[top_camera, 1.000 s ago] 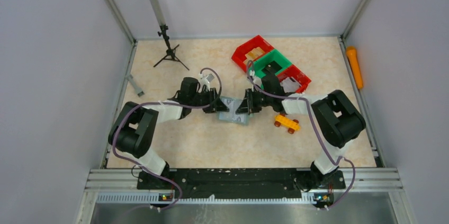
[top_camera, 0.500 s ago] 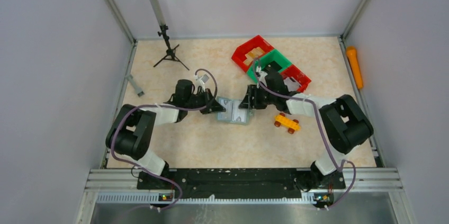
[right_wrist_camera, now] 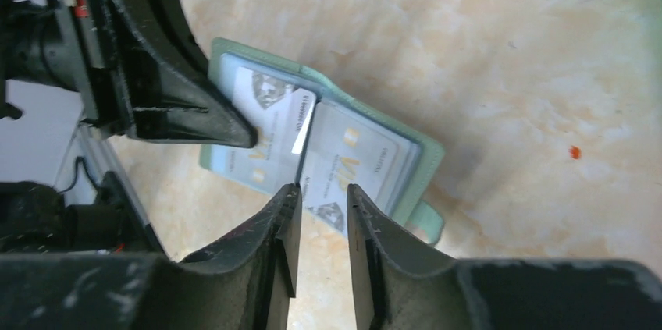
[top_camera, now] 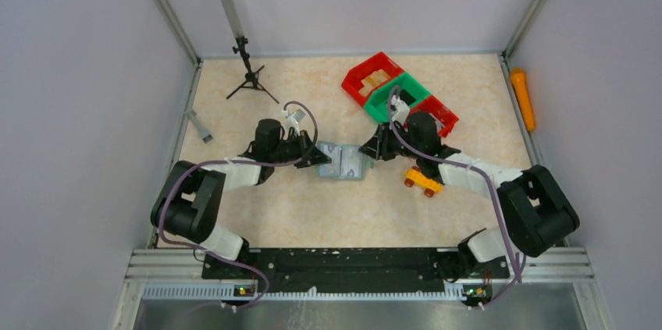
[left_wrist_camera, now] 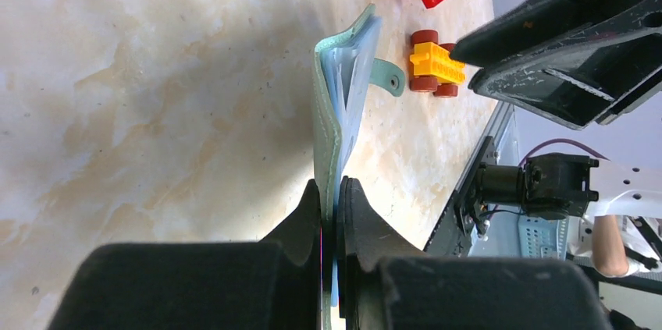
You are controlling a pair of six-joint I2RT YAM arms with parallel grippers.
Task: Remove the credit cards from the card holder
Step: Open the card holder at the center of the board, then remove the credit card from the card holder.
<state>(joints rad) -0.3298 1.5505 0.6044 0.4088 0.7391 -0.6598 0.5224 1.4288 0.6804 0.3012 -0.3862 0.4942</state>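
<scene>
The grey-green card holder (top_camera: 343, 165) is held open above the table between both arms. My left gripper (top_camera: 319, 160) is shut on its left flap, and in the left wrist view the holder (left_wrist_camera: 344, 88) runs edge-on out of the pinched jaws of that left gripper (left_wrist_camera: 334, 186). Pale printed credit cards (right_wrist_camera: 349, 154) sit in the holder's (right_wrist_camera: 427, 160) inner pockets. My right gripper (right_wrist_camera: 321, 194) hovers over the near edge of the right-hand page, open by a narrow gap with nothing between its fingers. From above, the right gripper (top_camera: 374, 150) is at the holder's right edge.
A yellow toy car (top_camera: 422, 181) stands just right of the holder, under the right forearm. Red and green bins (top_camera: 398, 92) sit behind it. A black tripod (top_camera: 248, 74) stands at the back left, and an orange object (top_camera: 522, 99) lies along the right rail.
My left gripper has shut on the holder's left flap. The right gripper has drawn back from over the holder to its right edge, its arm swinging out to the right.
</scene>
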